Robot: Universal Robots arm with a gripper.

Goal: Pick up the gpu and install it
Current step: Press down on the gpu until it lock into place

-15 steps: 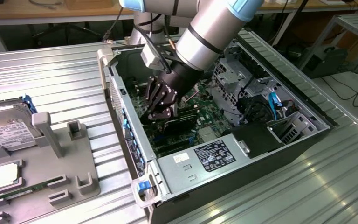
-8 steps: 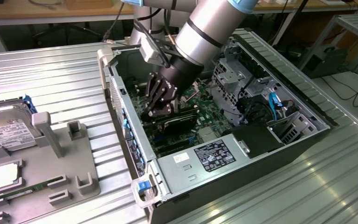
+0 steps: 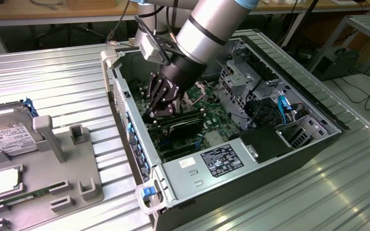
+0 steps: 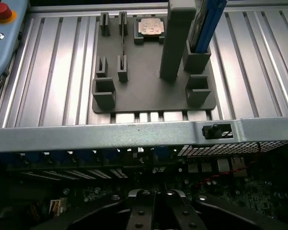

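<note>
The gpu [image 3: 183, 126] stands on edge down inside the open computer case [image 3: 288, 96], on the green motherboard [image 3: 214, 113], black cooler face to the side. The gripper [image 3: 156, 111] is right at its end nearest the case's rear wall, fingers pressed together, touching or just above the card. Outside the case, on the exterior view's left, a grey holder tray [image 3: 63, 173] stands on the ribbed metal table [image 3: 63, 77], with a hard drive [image 3: 8, 132] propped in it.

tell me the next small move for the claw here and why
Probably a short, straight press down: the claw is shut, low inside the open computer case, right at the gpu, which stands on edge on the motherboard. Whether it is fully seated can't be told.
</note>
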